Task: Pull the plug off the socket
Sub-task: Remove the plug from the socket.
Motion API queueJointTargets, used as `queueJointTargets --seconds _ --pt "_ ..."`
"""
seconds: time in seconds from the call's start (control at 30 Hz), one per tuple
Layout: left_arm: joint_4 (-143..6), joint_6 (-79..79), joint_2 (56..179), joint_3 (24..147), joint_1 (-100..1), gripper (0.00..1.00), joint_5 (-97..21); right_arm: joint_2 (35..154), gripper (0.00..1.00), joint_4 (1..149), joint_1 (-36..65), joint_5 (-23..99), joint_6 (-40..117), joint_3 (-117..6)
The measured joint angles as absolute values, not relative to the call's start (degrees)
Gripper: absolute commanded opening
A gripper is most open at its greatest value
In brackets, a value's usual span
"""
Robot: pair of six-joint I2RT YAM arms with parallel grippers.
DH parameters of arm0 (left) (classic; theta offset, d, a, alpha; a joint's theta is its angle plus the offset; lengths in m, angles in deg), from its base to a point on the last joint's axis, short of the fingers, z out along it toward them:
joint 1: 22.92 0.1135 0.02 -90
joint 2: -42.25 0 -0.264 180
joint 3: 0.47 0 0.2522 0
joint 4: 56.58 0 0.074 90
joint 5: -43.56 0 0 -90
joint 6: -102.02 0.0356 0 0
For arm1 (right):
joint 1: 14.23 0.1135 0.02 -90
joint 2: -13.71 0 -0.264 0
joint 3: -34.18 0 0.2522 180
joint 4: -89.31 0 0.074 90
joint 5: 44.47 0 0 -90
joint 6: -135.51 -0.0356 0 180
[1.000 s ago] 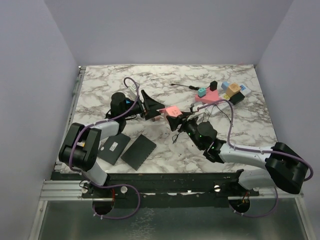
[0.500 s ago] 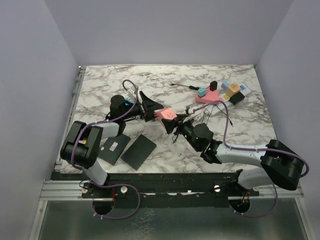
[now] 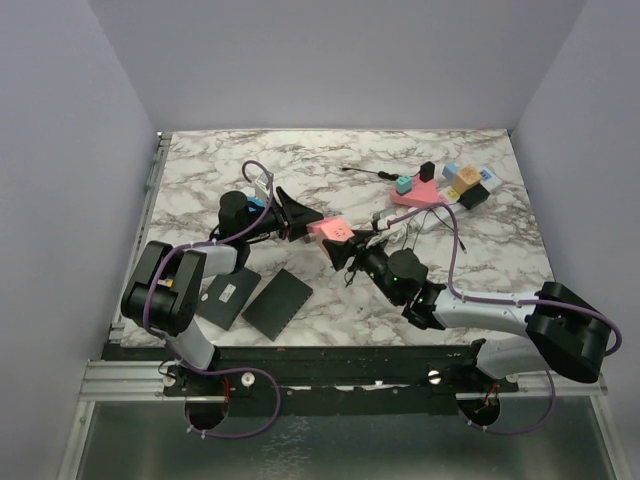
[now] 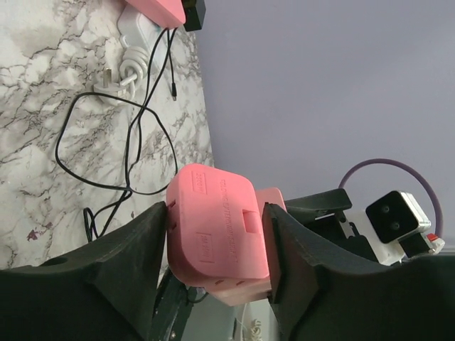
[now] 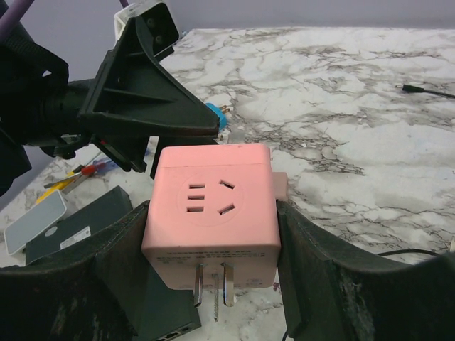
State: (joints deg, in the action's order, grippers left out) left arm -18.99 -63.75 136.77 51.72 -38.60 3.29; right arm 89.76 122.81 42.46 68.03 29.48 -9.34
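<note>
A pink cube plug [image 3: 332,229] with metal prongs [image 5: 213,280] hangs above the table's middle. My right gripper [image 5: 210,213] is shut on its side faces, prongs pointing down. My left gripper [image 4: 217,217] reaches in from the left and its pads [image 4: 279,241] hold a second pink block, the socket. A white power strip [image 4: 134,27] with a coiled white cord [image 4: 130,67] lies at the back right, apart from the plug.
Two flat black pads [image 3: 278,300] [image 3: 227,298] lie at the front left. Several coloured cubes [image 3: 468,180] and a black plug [image 3: 427,170] sit on the strip at the back right. Thin black cable [image 4: 135,142] loops over the marble between.
My left gripper's jaws have closed from wide open onto the pink socket. Earlier, the right arm carried the plug slightly left toward it.
</note>
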Motion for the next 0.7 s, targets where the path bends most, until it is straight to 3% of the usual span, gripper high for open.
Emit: queueJointTargets --seconds 0.47,0.7 --pt "-19.0 -64.0 137.1 51.0 -37.8 0.39 2.6 89.8 0.01 123.0 43.8 69.1 30.8 -9.3" --pt "-18.1 -64.7 137.1 51.0 -36.9 0.57 2.6 89.9 0.00 122.3 44.8 70.1 32.4 -9.3"
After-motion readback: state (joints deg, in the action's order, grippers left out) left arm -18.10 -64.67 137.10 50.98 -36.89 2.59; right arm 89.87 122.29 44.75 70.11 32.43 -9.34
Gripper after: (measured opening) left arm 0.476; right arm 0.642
